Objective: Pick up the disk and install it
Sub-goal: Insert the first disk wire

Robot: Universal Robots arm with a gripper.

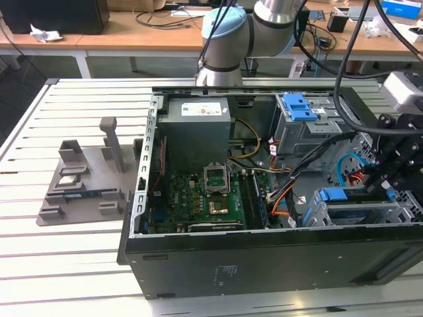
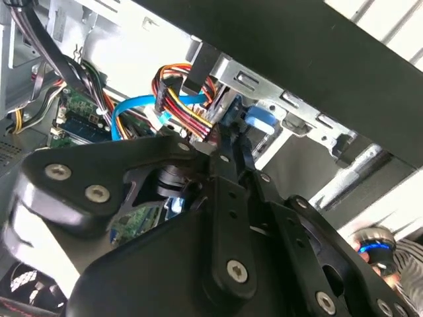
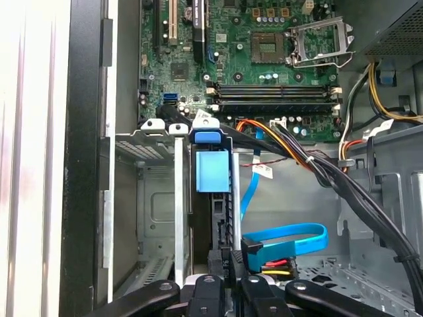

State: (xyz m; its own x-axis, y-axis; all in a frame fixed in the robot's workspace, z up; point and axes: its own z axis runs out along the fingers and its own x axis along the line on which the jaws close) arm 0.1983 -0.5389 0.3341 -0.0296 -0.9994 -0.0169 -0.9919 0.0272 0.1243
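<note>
So the gripper was down inside the open computer case, over at the exterior view's right, parked right at the end of the lower drive cage. The disk sat on edge in a slot of that cage, its blue carrier tab sticking out at the far end, toward the motherboard. In the first wrist view the black fingers were drawn in close together around the near end of the disk, right beside where the blue data cable and the coloured power wires plug in. I honestly couldn't tell whether they were actually pinching the disk or just touching it there, since the tips were tucked low at the frame edge. The second wrist view mostly gave me the gripper's black linkage pointing into the cage, with another blue piece peeking past it. Off to the exterior view's left, the grey parts holder sat on the slatted table, well apart from the case.
</note>
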